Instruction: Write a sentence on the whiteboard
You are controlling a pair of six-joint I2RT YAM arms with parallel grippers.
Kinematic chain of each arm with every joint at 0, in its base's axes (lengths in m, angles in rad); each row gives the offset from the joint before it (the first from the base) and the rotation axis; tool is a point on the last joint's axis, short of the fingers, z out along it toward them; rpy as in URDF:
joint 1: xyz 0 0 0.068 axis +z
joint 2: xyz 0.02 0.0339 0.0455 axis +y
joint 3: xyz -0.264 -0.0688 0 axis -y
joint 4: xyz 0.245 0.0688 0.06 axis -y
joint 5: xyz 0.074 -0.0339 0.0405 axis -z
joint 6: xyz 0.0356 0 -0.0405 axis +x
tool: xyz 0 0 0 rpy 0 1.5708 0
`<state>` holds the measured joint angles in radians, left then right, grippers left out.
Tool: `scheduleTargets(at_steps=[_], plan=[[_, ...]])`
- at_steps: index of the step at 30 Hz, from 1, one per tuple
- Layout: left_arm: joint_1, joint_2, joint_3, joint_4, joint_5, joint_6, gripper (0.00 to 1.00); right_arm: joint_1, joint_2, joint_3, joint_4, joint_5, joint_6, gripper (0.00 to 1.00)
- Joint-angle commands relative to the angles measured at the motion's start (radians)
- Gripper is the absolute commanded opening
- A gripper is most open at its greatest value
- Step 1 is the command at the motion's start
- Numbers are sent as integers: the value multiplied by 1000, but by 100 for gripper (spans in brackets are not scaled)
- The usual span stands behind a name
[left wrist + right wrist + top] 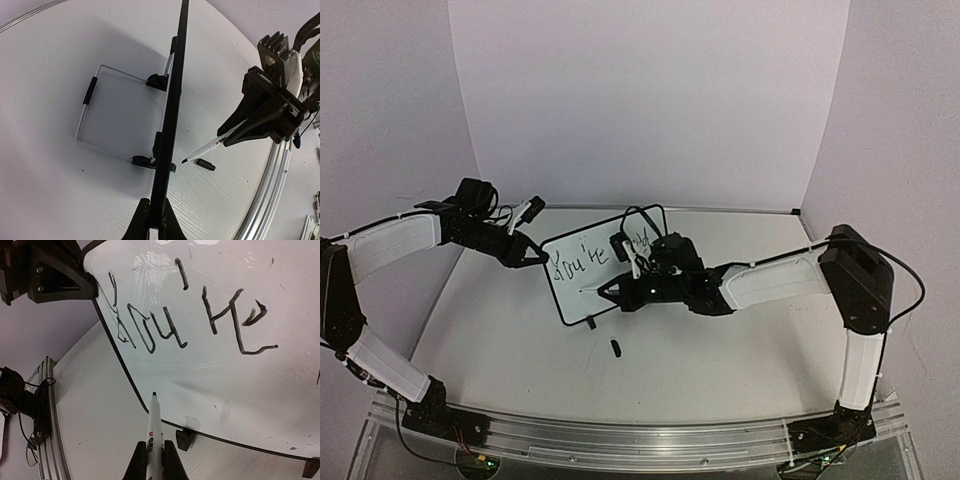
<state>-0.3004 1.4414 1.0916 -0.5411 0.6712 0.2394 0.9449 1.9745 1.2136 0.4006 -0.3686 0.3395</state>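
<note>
The whiteboard (pixel 582 290) stands upright on the table; it is edge-on in the left wrist view (pixel 172 100). My left gripper (pixel 535 258) is shut on its left edge (pixel 155 220). The sentence (pixel 150 330) reads "You're" on the upper line; my right arm hides part of the script further right (pixel 640 238). My right gripper (pixel 155 460) is shut on a white marker (pixel 155 425), uncapped. The tip points at the board's lower left corner, a small gap off its face in the left wrist view (pixel 207 149).
The marker's black cap (pixel 616 347) lies on the table in front of the board, also in the left wrist view (pixel 205 164). A wire stand (pixel 100 110) props the board from behind. A black foot (pixel 186 439) sits under its lower edge. An aluminium rail (pixel 620 435) runs along the near edge.
</note>
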Motion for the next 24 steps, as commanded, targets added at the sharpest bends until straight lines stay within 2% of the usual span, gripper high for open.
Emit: scheduleTargets(at_steps=[1,24], plan=[[-4,26,18,-24,-73,25,0,10,38,51,-15,-19,-22,0],[-5,25,20,-24,-74,26,0,12,120,134,-29,45,-1,0]])
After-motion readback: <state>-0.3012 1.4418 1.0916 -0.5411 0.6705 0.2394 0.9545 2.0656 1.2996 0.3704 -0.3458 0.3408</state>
